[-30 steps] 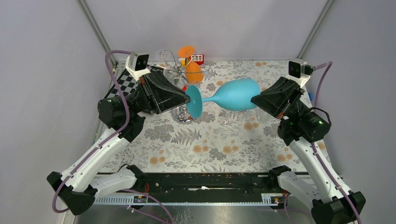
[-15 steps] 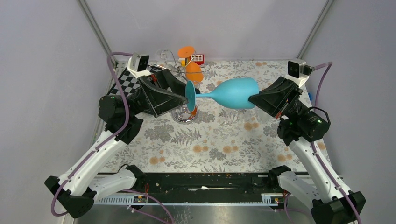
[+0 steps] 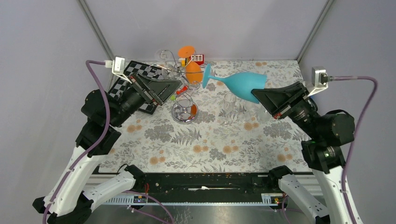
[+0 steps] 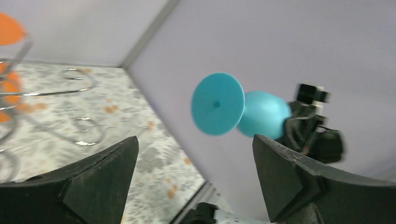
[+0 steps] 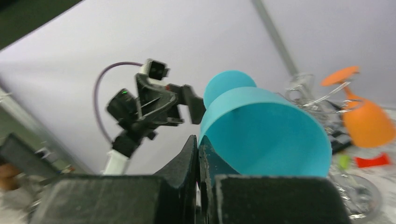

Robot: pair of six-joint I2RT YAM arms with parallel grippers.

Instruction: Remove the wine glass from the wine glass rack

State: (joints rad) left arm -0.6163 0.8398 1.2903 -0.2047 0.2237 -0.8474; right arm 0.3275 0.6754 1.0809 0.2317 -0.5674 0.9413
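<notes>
My right gripper (image 3: 256, 94) is shut on the rim of the blue wine glass (image 3: 240, 83), one finger inside the bowl (image 5: 266, 135) and one outside. The glass hangs in the air on its side, with its foot (image 3: 206, 76) pointing left toward the wine glass rack (image 3: 184, 112). The rack is silver wire on a shiny round base, and an orange wine glass (image 3: 193, 71) hangs upside down from it. My left gripper (image 3: 173, 88) is open and empty, left of the rack and apart from the blue foot (image 4: 218, 109).
A black-and-white chessboard (image 3: 135, 74) lies at the back left under the left arm. A small red and white box (image 3: 197, 58) sits behind the rack. What looks like a clear glass (image 3: 228, 105) stands on the floral cloth (image 3: 210, 144) under the blue glass.
The left gripper opened, let go of the blue foot and drew back left. The right arm carried the blue glass a little toward the back, away from the rack.
</notes>
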